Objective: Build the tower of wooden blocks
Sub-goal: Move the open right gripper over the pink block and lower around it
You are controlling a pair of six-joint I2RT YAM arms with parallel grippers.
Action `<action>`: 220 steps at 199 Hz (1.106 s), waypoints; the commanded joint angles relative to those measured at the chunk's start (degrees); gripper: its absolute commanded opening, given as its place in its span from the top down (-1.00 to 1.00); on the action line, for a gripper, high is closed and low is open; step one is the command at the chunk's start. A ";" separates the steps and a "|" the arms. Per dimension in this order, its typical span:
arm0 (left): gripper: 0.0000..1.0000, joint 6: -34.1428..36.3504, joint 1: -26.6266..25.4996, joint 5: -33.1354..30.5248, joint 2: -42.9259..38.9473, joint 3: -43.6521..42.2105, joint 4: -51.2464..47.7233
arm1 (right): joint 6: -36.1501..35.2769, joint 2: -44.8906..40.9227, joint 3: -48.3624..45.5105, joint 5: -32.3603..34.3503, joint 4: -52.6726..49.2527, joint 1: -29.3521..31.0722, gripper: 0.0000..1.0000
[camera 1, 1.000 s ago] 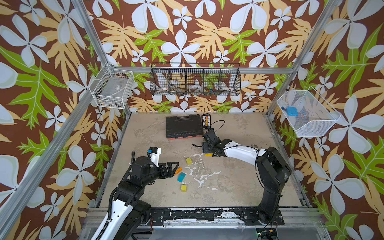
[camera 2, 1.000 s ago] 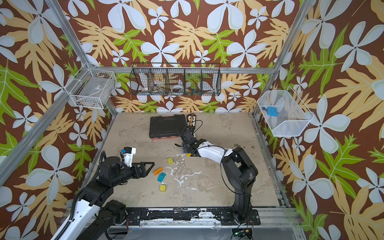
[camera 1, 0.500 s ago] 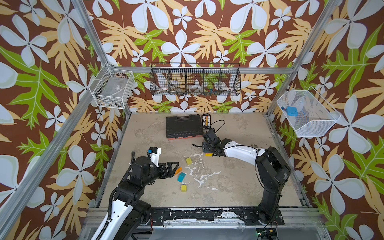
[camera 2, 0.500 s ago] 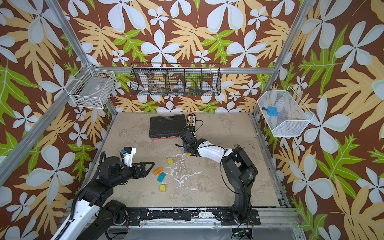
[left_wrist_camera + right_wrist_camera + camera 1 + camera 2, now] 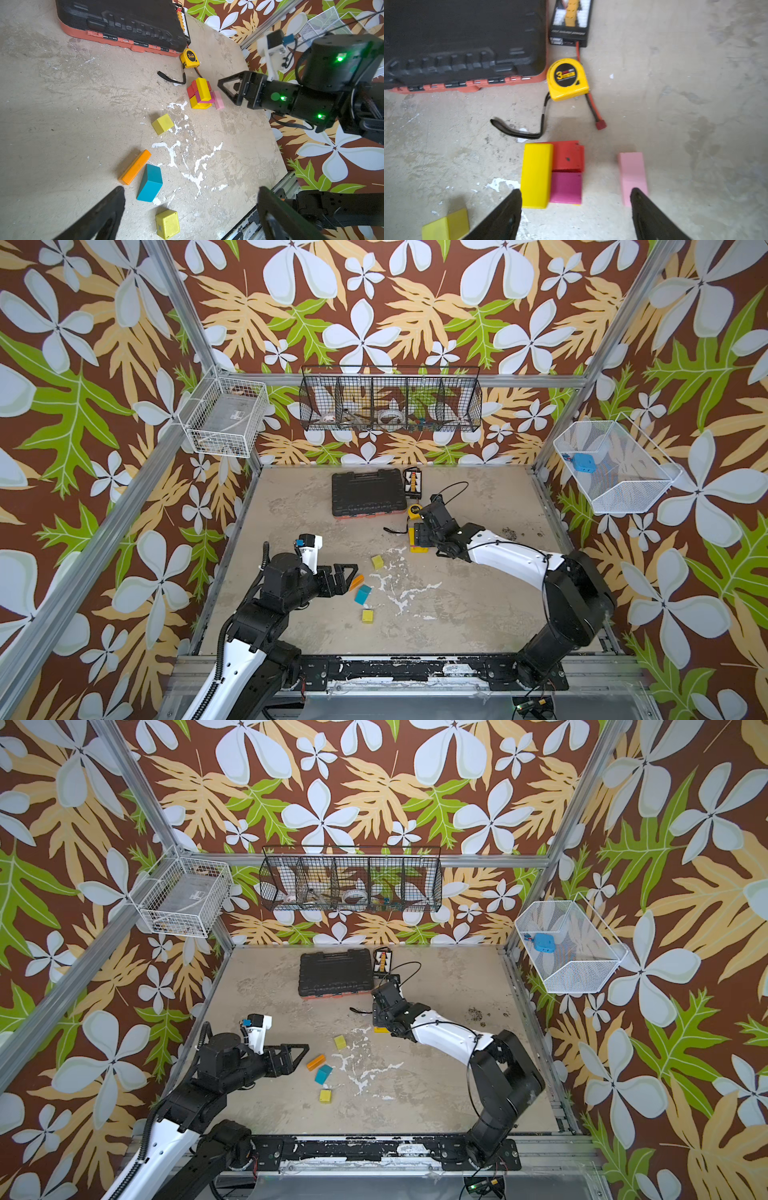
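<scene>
**Low tower, four blocks loose, both grippers empty**

On the table (image 5: 286, 526), the left gripper (image 5: 352, 574) hovers at about 8 o'clock from the middle. Its jaws are spread wide with nothing between them. Four loose wood blocks lie just past its fingertips. An orange bar (image 5: 135, 167) sits at its 5 o'clock, with a teal block (image 5: 149, 182) just beside the bar's end. A yellow cube (image 5: 167, 223) lies farther out along the same line, and a lime-yellow cube (image 5: 163, 123) sits apart at 2 o'clock.

The tower (image 5: 200, 94) stands a little toward 1 o'clock from the middle. It has a yellow piece at the bottom, red blocks (image 5: 568, 155) and a magenta block (image 5: 565, 188) above that, and a yellow bar (image 5: 536, 174) lying highest along one edge. A tape measure (image 5: 568, 79) lies at the tower's 12 o'clock. A black tool case (image 5: 368, 493) is at its 11 o'clock near the far edge, with a connector board (image 5: 571, 20) at the case's 3 o'clock.

The right gripper (image 5: 224, 86) hangs over the tower with its jaws well apart, gripping nothing. In the right wrist view one finger ends by the yellow bar and the other lies over a pink block (image 5: 632, 172) flat on the table. That block is probably at the tower's 3 o'clock, though from above the gripper hides it.
</scene>
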 commanded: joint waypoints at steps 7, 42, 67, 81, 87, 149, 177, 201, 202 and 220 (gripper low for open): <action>-1.00 0.39 0.00 0.38 -0.20 -0.13 1.46 | 2.37 -4.85 -8.31 0.22 5.73 -3.67 -0.52; -1.00 0.47 -0.01 0.30 -0.15 -0.13 1.54 | 2.11 -3.04 -12.89 -3.71 9.64 -6.67 -0.32; -1.00 0.36 -0.02 0.16 -0.10 -0.13 1.54 | 0.90 2.07 -10.69 -5.87 9.19 -6.95 -0.25; -1.00 0.32 0.00 0.11 0.00 -0.13 1.58 | 0.57 4.22 -9.75 -6.91 9.45 -6.96 -0.28; -1.00 0.36 0.00 0.10 0.07 -0.13 1.54 | 0.47 5.04 -9.48 -7.10 9.46 -6.96 -0.29; -1.00 0.37 -0.03 0.17 0.09 -0.13 1.54 | -0.23 9.48 -7.08 -8.07 8.92 -6.94 -0.25; -1.00 0.32 -0.03 0.15 -0.05 -0.13 1.54 | -0.41 9.96 -6.65 -8.06 8.57 -6.90 -0.18; -1.00 0.35 0.00 0.20 0.00 -0.13 1.54 | -0.41 10.04 -6.46 -7.94 8.44 -6.95 -0.15; -1.00 0.37 0.00 0.20 0.01 -0.13 1.54 | -0.41 10.03 -6.41 -7.91 8.42 -6.96 -0.15; -1.00 0.36 0.00 0.20 0.02 -0.13 1.55 | -0.50 10.41 -5.77 -7.47 7.75 -6.90 -0.08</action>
